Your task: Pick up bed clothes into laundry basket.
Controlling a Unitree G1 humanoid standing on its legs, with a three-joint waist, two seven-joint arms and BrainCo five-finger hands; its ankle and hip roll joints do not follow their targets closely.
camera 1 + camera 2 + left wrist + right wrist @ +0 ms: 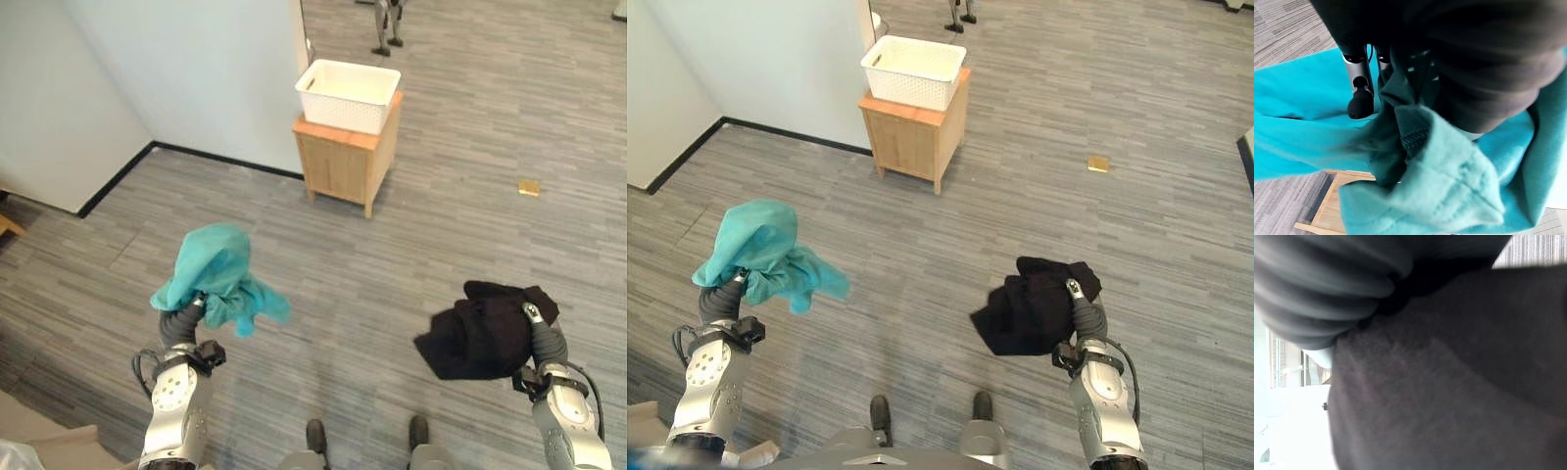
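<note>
My left hand (pixel 183 321) is held up at the lower left, shut on a teal cloth (pixel 217 276) that drapes over and off it. In the left wrist view the teal cloth (pixel 1449 191) bunches round a dark-tipped finger (pixel 1360 100). At the lower right, my right hand (pixel 541 333) is shut on a black garment (pixel 480 331) that hangs in a clump to its left. The black garment (pixel 1449 382) fills most of the right wrist view. A white laundry basket (pixel 348 94) stands on a small wooden cabinet (pixel 348 162) farther ahead, well beyond both hands.
A white wall (pixel 196 78) with a dark skirting runs along the left, next to the cabinet. A small tan object (pixel 529 187) lies on the grey plank floor at the right. Open floor (pixel 372 264) lies between me and the cabinet.
</note>
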